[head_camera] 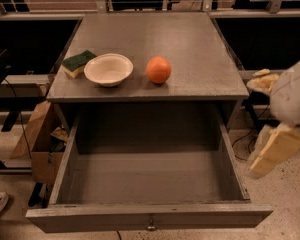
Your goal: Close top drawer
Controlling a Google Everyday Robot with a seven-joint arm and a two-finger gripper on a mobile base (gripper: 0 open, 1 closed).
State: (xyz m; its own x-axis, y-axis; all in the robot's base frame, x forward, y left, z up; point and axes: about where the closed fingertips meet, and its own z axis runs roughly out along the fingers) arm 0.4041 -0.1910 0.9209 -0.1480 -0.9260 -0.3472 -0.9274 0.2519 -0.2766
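Note:
The top drawer [150, 179] is a wide, deep grey box, pulled far out of the grey cabinet [150, 39] and empty inside. Its long flat front panel [90, 218] runs along the bottom of the camera view, with a small metal knob [151, 227] at its centre. My gripper [274, 153], cream and white, hangs to the right of the drawer, outside its right wall and above the floor. It touches nothing and holds nothing that I can see.
On the cabinet top sit a green and yellow sponge [78, 63], a white bowl [108, 69] and an orange [158, 69]. A cardboard box [37, 144] stands on the floor at the left. Cables [247, 134] lie at the right.

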